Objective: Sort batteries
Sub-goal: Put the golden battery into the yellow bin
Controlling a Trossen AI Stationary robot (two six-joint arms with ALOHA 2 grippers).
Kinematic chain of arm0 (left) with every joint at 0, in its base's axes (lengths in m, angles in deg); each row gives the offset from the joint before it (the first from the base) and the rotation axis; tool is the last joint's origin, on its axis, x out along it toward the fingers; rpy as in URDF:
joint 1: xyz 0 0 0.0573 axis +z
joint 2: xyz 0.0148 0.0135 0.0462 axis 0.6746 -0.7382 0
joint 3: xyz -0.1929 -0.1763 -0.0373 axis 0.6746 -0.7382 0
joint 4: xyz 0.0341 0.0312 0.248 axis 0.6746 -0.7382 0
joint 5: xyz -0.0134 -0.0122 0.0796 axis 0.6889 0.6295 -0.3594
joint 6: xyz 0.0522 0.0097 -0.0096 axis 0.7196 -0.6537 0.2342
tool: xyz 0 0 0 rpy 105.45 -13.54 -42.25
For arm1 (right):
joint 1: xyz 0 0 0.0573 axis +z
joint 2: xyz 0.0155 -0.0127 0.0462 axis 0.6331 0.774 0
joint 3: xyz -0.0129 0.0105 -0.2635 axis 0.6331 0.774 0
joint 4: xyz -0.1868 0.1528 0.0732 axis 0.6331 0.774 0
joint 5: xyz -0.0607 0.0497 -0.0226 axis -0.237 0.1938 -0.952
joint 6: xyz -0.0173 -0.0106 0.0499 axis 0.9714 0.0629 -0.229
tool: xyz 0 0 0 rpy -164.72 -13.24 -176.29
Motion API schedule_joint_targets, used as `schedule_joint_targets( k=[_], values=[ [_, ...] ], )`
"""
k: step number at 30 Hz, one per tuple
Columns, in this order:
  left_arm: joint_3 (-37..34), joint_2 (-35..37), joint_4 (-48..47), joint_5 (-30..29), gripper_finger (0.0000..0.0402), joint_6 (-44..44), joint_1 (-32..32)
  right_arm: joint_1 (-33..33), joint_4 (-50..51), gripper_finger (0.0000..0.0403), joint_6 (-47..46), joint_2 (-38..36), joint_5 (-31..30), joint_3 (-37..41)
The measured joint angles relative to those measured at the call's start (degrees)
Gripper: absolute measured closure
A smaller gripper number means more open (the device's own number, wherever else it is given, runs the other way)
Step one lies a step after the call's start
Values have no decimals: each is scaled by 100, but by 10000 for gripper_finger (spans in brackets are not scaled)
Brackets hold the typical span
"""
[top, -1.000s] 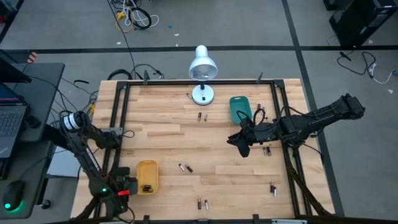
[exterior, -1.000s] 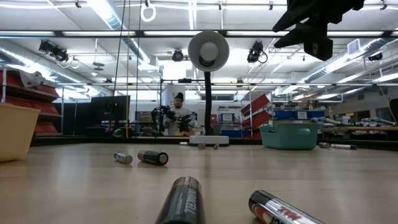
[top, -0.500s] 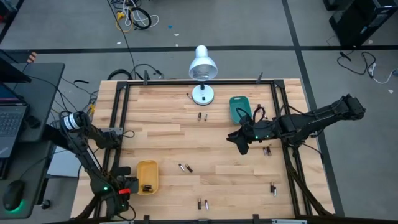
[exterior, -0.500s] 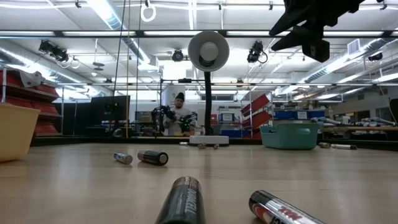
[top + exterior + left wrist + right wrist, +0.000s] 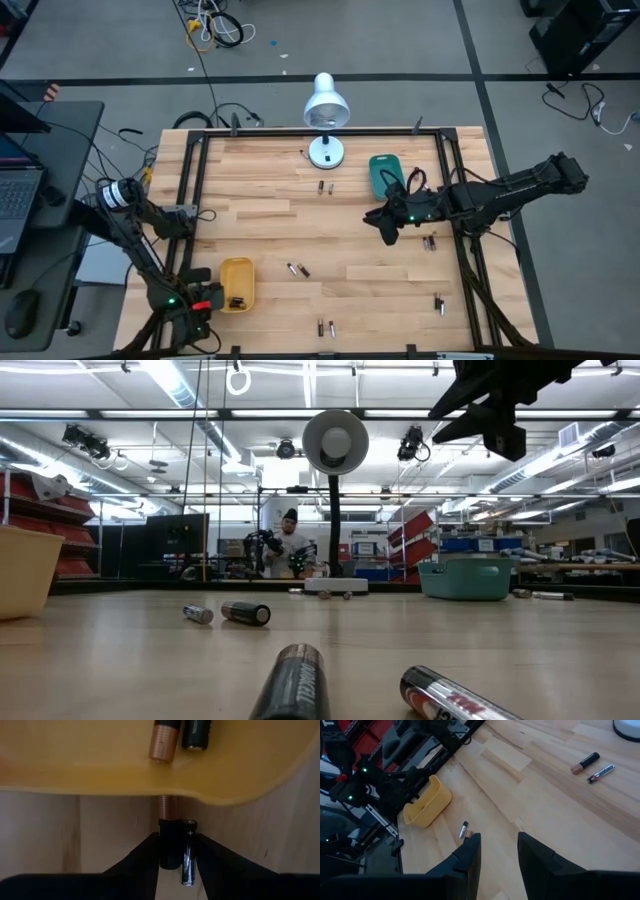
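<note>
Left gripper point(image 5: 175, 851), beside the yellow tray point(image 5: 237, 283), clamps two batteries point(image 5: 176, 847) between narrowed fingers; a slim cell could slip free, since the thicker one takes the squeeze. Right gripper point(image 5: 497, 851), part open and empty, hovers mid-table above scattered cells.

Bright even overhead light, ceiling strip lights point(image 5: 170, 385) glaring, soft shadows, nearest batteries point(image 5: 290, 682) blurred

Grey floor point(image 5: 400, 40), ceiling strip lights point(image 5: 170, 380), shelving point(image 5: 50, 510)
</note>
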Motion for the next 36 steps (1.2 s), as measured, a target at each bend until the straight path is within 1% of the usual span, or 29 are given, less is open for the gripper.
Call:
schedule_joint_targets(
  k=[1, 4, 8, 11, 15, 21, 29, 32, 36],
  values=[
    [17, -2, -2, -27, 273, -5, 21, -13, 0, 288, 1, 0, 22, 0],
    [110, -15, -30, -379, 274, -124, 48, -41, 0, 288, 5, 0, 32, 0],
    [142, -15, -234, -828, 274, -763, 32, -82, 0, 288, 45, 0, 45, 0],
    [144, -15, -232, -1040, 274, -1012, 36, -114, 0, 288, 88, 0, 48, 0],
    [158, 23, -149, -1054, 274, -1060, 46, -150, 0, 288, 149, 0, 82, 0],
    [362, 162, -318, -1039, 277, -1060, 46, -184, 0, 288, 151, 0, 201, 0],
    [823, 201, -1165, -1151, 277, -1063, 79, -184, 3, 288, 236, 0, 202, 0],
    [837, 201, -1084, -1135, 277, -1130, 107, -184, 3, 288, 253, 0, 198, 0],
    [842, 201, -827, -1147, 276, -1619, 93, -184, 4, 288, 238, 0, 200, 0]
  ],
)
